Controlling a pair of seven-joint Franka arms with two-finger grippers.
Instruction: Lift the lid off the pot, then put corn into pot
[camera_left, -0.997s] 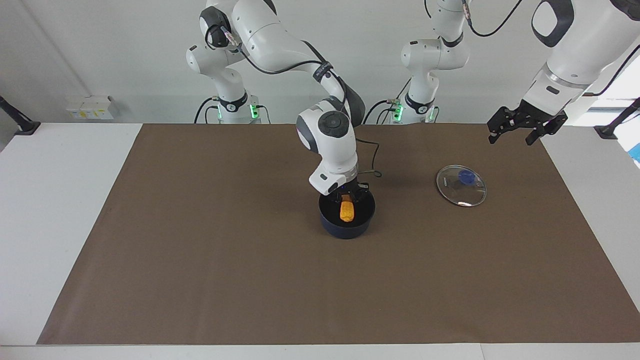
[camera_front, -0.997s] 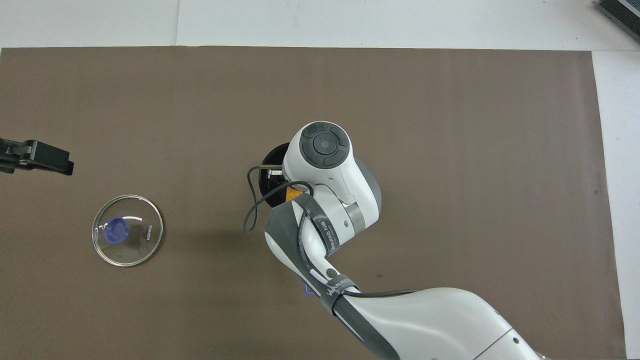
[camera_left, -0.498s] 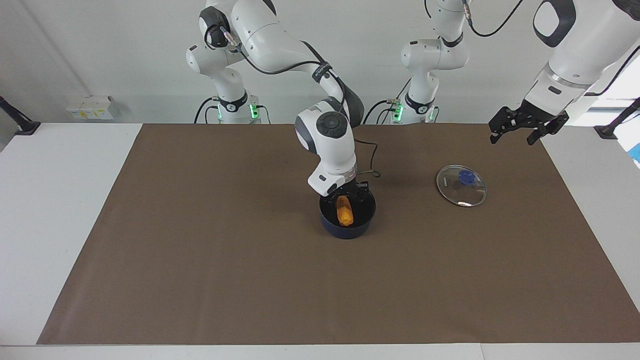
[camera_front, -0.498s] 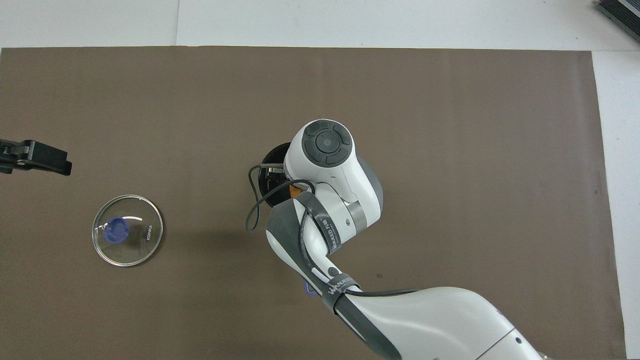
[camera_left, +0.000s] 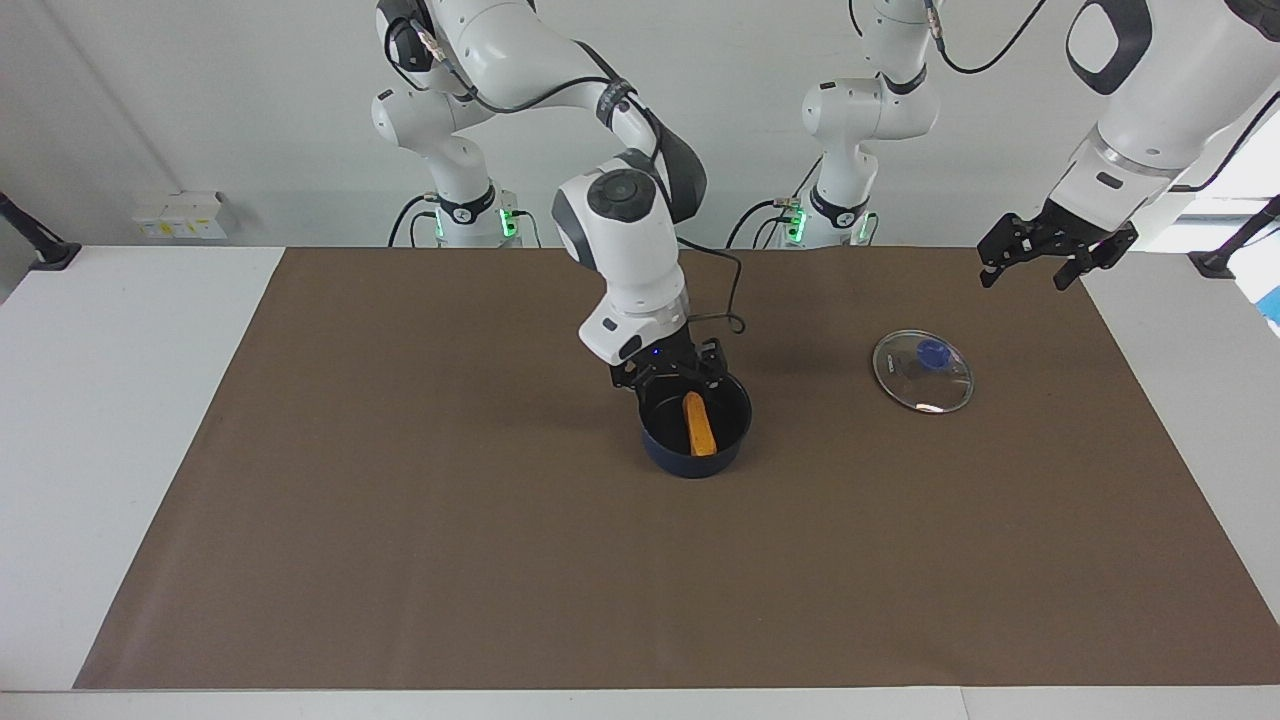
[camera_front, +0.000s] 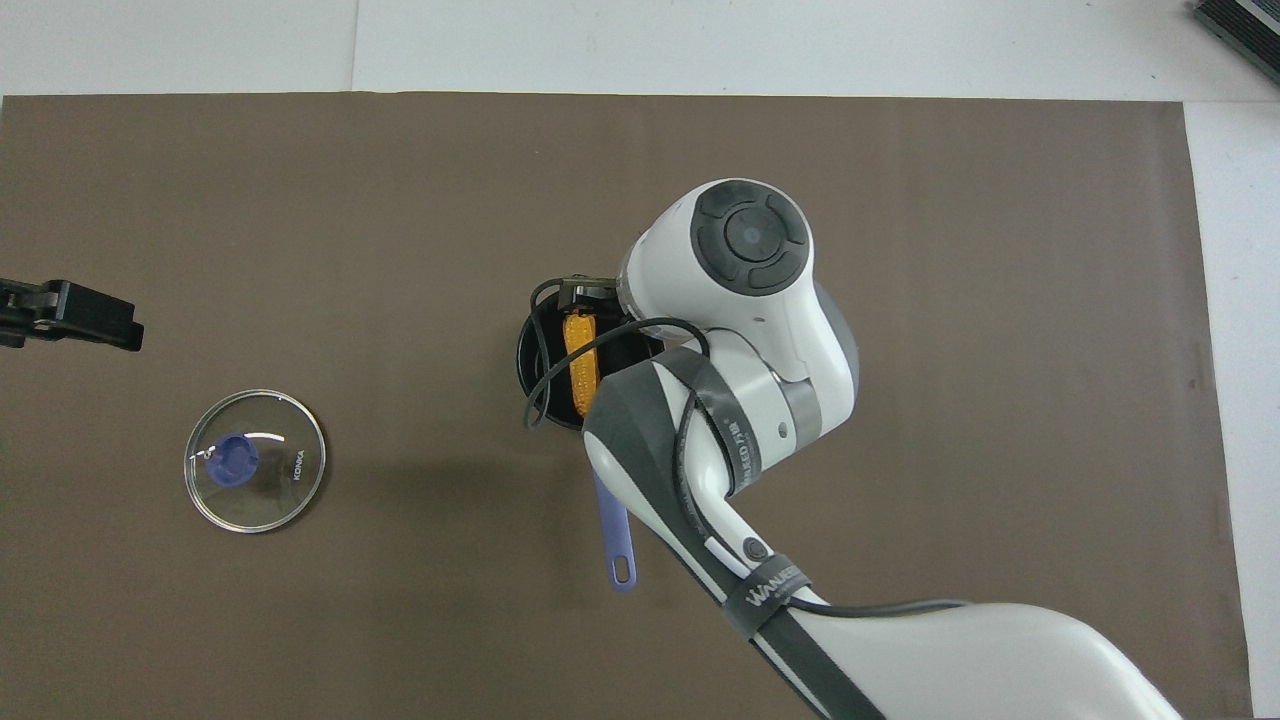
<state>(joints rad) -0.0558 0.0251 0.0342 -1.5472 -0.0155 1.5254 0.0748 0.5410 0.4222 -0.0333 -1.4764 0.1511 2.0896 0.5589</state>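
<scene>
A brown mat (camera_left: 400, 500) covers the table. The small navy saucepan (camera_left: 695, 450) sits mid-mat, uncovered, the yellow-orange corn cob (camera_left: 699, 424) lying inside. The right gripper (camera_left: 668, 368) hangs open, empty, over its rim. The round glass lid (camera_left: 922, 371) rests toward the left arm's end, under the raised, open left gripper (camera_left: 1030, 262).

A brown mat (camera_left: 400, 560) is lying flat over the middle of the white desk (camera_left: 120, 420), leaving bare white strips showing at both ends and along the edge farthest from the robots. A small white box with yellow labels (camera_left: 180, 214) is sitting by the wall at the right arm's end. A dark slatted object (camera_front: 1240, 25) is showing at the desk corner, cut off by the frame.
</scene>
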